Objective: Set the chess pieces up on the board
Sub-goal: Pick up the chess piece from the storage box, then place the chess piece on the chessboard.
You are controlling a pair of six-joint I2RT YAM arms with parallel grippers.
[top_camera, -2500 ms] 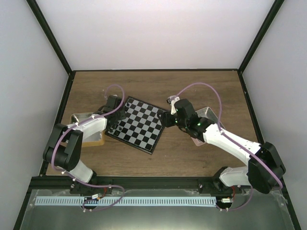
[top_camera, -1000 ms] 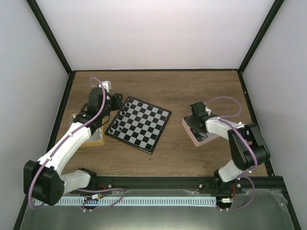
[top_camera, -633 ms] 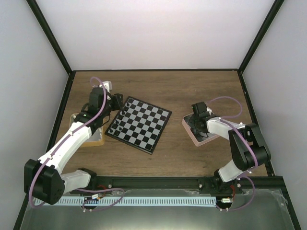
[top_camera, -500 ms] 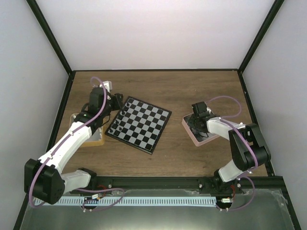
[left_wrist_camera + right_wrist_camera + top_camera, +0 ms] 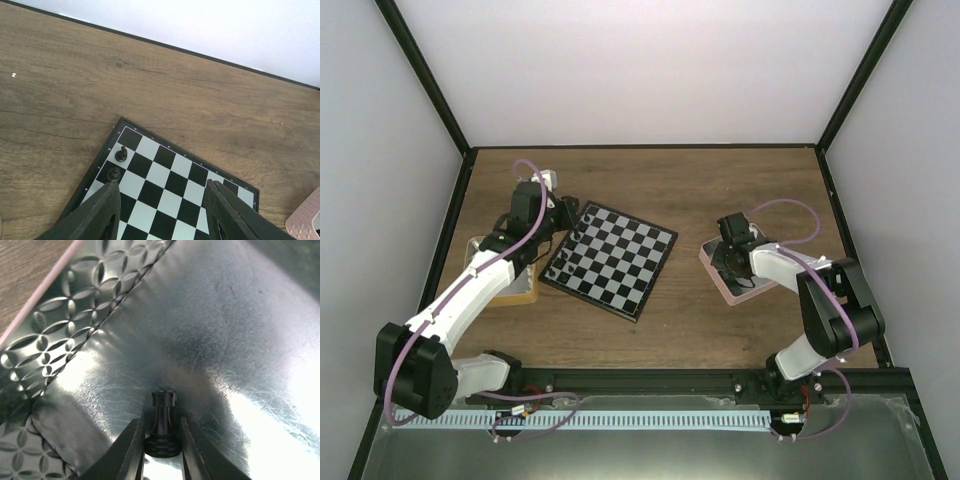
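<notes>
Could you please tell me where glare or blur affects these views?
Right wrist: strong glare on the metal tray floor, black chess piece in focus. Left wrist: even light, board crisp, near fingers dark. Top external: soft, even light.

We log the board (image 5: pixel 610 258) lying flat and askew, black and pale grey checks inside a thin black rim. Two black pieces (image 5: pixel 121 153) stand upright on neighbouring squares at one corner. A third black piece (image 5: pixel 164 415) lies on its side between the right gripper's fingers.
</notes>
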